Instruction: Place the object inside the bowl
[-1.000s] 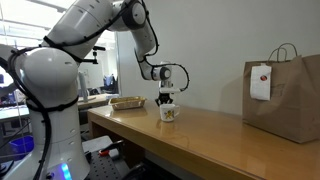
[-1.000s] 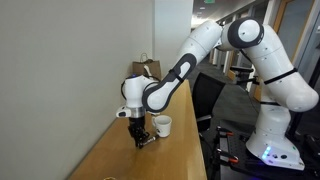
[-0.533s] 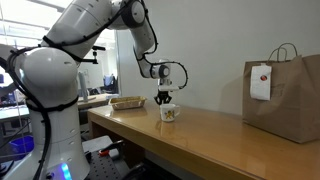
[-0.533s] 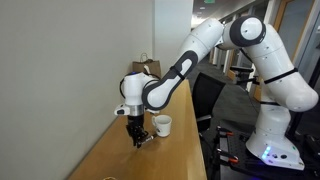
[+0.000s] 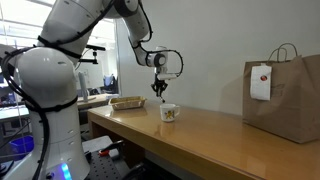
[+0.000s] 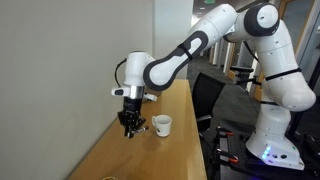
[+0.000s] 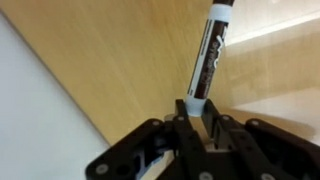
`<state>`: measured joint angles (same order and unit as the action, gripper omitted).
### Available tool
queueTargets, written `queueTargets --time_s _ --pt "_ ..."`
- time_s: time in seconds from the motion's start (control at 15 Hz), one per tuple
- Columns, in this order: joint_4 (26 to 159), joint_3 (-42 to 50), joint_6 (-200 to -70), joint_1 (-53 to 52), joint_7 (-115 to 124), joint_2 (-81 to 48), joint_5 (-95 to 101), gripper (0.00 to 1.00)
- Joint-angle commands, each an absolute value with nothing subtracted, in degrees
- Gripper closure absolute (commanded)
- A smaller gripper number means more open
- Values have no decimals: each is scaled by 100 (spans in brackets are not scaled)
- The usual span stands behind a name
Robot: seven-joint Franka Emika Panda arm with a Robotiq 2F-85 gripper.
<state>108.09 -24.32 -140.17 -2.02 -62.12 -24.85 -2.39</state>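
Lifted since half a second ago, the gripper [image 5: 157, 91] now hangs clear above the table [image 5: 210, 135] rather than low beside the bowl [image 5: 168, 113], and it has shifted slightly toward the tray side.

Counting left to right in an exterior view, there is one shallow tan tray [image 5: 127, 102], one gripper, one small white bowl and one brown paper bag [image 5: 285, 95] (a white tag hangs on its front). The wrist view adds one marker [image 7: 208, 55], black-bodied with white lettering. Its near end is pinched between the fingers [image 7: 214, 118], which are drawn in narrowly around it. The rest of the marker points out over the wood toward about 1 o'clock.

The bowl stands upright on the table at roughly 5 o'clock from the gripper, below it and not touching. In an exterior view from another side, the bowl [image 6: 162, 125] sits at 3 o'clock from the gripper [image 6: 127, 128], near but apart. The marker is outside the bowl. The paper bag stands well apart from both, far along the table.
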Motion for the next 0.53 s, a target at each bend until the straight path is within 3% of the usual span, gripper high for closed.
queueTargets --time_s 0.0,0.47 --pt "11599 -2721 -14547 300 -7556 -1800 -1133 94" --pt "12625 -2498 -14332 590 -10643 -473 -4472 94"
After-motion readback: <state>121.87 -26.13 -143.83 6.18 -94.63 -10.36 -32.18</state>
